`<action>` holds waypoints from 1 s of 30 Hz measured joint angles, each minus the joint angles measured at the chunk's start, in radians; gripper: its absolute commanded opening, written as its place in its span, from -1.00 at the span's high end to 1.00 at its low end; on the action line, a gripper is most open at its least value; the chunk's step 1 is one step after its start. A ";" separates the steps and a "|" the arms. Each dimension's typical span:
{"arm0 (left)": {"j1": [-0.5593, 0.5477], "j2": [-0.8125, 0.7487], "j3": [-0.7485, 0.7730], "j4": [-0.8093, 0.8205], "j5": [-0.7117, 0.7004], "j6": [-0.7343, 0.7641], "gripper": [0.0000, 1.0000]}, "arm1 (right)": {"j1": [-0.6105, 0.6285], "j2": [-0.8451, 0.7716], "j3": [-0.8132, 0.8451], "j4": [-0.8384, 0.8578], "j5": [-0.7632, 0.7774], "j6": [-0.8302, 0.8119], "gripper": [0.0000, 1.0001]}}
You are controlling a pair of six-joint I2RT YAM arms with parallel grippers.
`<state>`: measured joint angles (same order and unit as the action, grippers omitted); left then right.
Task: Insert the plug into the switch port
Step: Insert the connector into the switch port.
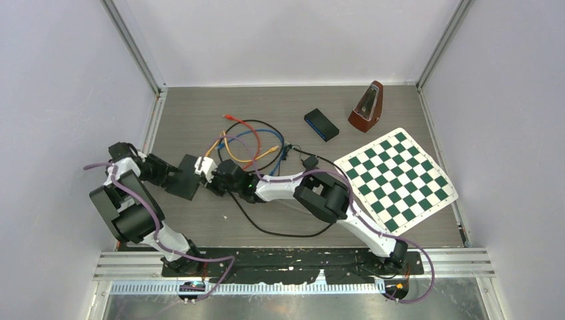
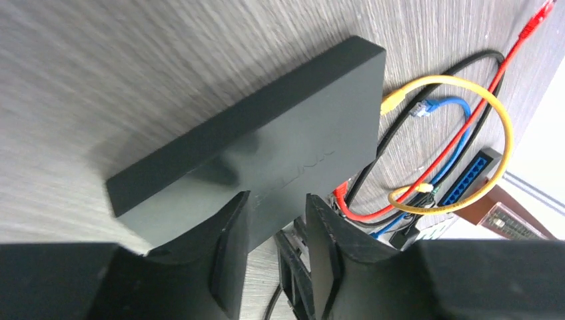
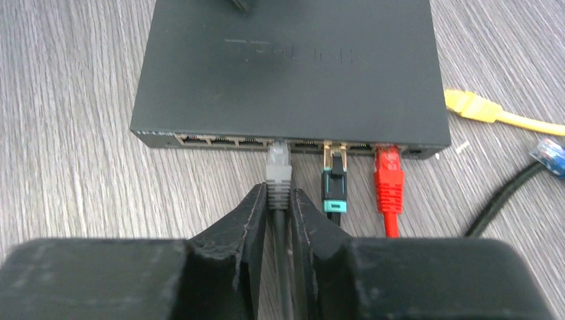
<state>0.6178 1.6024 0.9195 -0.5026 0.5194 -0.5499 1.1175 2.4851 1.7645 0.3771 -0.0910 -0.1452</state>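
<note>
- grey plug (image 3: 278,170): nose sits in the mouth of a port on the switch (image 3: 286,67) front row, just left of the green plug (image 3: 334,187) and red plug (image 3: 388,177). Can't tell if it's latched.
- right gripper (image 3: 278,193): closed on the grey plug's boot, right in front of the switch.
- left gripper (image 2: 276,200): on the switch's side opposite the ports, fingers open above its top face.
- handling, my read: the plug is light, hard plastic with a fragile latch tab, and its cable will tug sideways. Pinch the boot flanks close to the nose, off the tab, square to the port.
- switch looks light and smooth. It will likely slide when pushed, so brace it from behind.
</note>
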 measured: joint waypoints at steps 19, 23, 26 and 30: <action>0.029 -0.001 0.090 -0.044 -0.084 -0.020 0.24 | -0.111 -0.248 -0.135 -0.067 -0.151 0.008 0.22; 0.022 0.052 0.091 -0.041 -0.084 -0.018 0.23 | -0.105 -0.220 -0.056 -0.143 -0.147 0.011 0.23; 0.019 0.074 0.100 -0.042 -0.085 -0.018 0.23 | -0.100 -0.196 -0.015 -0.172 -0.147 0.020 0.26; 0.012 0.103 0.130 -0.040 -0.085 -0.018 0.23 | -0.096 -0.160 0.000 -0.193 -0.147 0.040 0.28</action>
<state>0.6300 1.7050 1.0492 -0.5426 0.4339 -0.5674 1.0218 2.3249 1.7645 0.1837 -0.2382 -0.1055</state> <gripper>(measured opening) 0.383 0.369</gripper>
